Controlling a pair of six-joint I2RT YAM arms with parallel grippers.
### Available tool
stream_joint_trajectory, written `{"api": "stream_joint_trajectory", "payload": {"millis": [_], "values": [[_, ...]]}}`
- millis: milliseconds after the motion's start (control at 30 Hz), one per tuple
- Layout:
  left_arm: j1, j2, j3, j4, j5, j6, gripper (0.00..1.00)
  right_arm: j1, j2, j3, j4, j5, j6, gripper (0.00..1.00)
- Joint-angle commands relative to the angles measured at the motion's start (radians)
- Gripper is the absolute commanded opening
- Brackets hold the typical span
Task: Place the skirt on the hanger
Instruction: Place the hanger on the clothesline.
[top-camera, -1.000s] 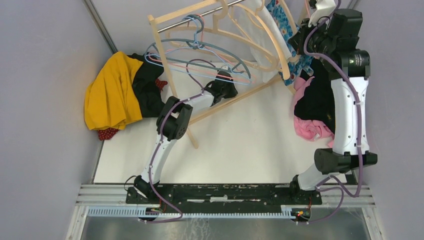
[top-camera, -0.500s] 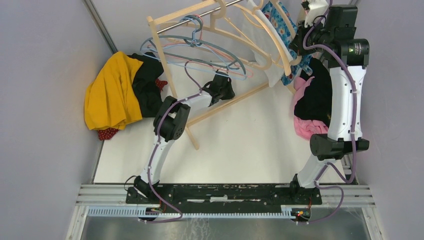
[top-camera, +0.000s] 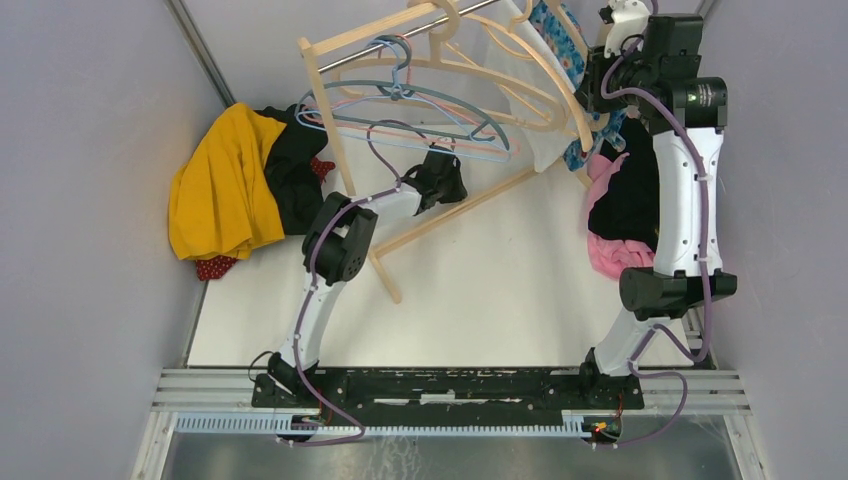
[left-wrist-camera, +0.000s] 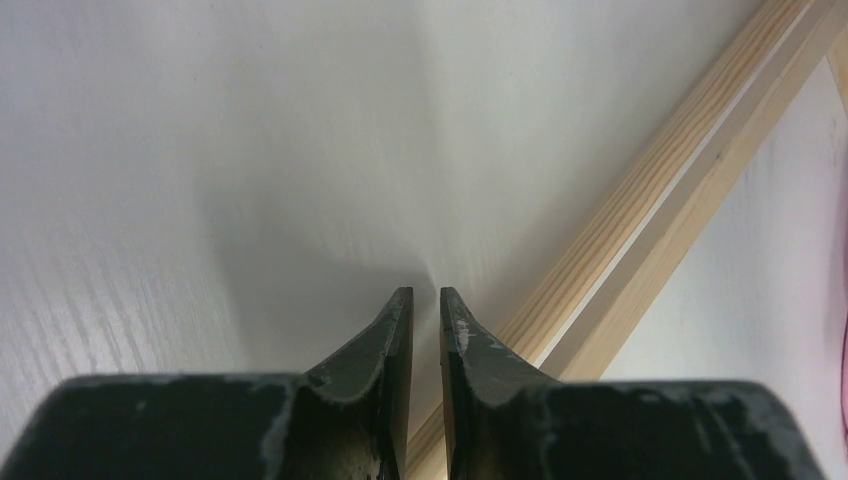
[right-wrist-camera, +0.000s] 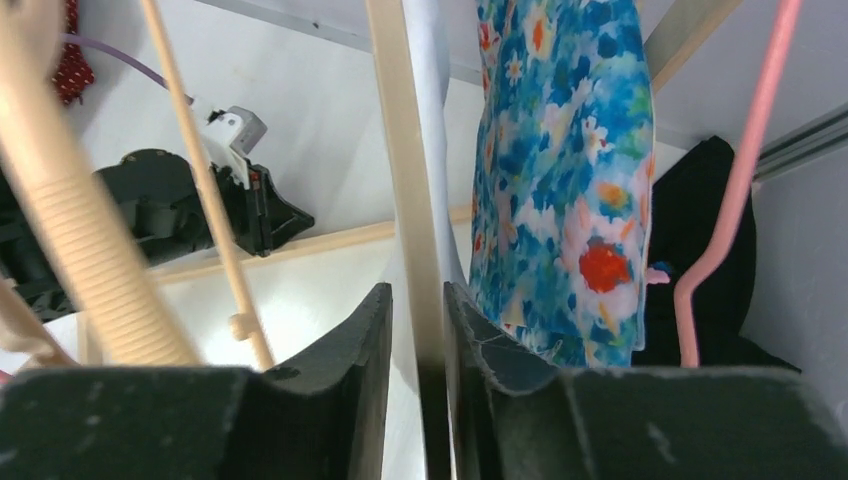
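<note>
At the wooden rack's (top-camera: 325, 115) right end, the floral skirt (right-wrist-camera: 560, 170) hangs just beside a cream hanger (right-wrist-camera: 400, 150). The right gripper (right-wrist-camera: 418, 292) straddles that hanger's arm, jaws narrow; I cannot tell whether they pinch it. The left gripper (left-wrist-camera: 425, 295), narrowly parted and empty, is down at the table (left-wrist-camera: 200, 150). Blue hangers (top-camera: 400, 88) hang on the rack.

The desk (left-wrist-camera: 200, 150) is showing a matt white finish with faint grain. The rack (left-wrist-camera: 650, 200) is looking like bare pale wood. The floral skirt (right-wrist-camera: 560, 180) is hanging as thin smooth cloth. The cream hanger (right-wrist-camera: 80, 240) is showing smooth pale wood. The jaws are looking scuffed matt black.
</note>
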Motion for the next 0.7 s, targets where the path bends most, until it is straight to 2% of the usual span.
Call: {"api": "stream_joint_trajectory", "payload": {"millis": [0, 33, 200, 433, 667], "values": [[-0.019, -0.031, -0.055, -0.127, 0.042, 0.059, 0.23, 0.003, -0.045, -0.041, 0.078, 0.048, 0.029, 0.48], [-0.019, -0.035, -0.057, -0.127, 0.042, 0.060, 0.23, 0.004, -0.052, -0.046, 0.089, 0.058, 0.034, 0.53], [-0.019, -0.064, -0.080, -0.124, 0.038, 0.064, 0.23, 0.002, -0.119, -0.120, 0.191, 0.115, 0.066, 0.59], [-0.020, -0.124, -0.124, -0.119, 0.029, 0.071, 0.22, -0.009, -0.239, -0.210, 0.368, 0.146, 0.129, 0.73], [-0.019, -0.173, -0.166, -0.113, 0.024, 0.072, 0.22, -0.022, -0.268, -0.199, 0.424, 0.144, 0.180, 0.77]]}}
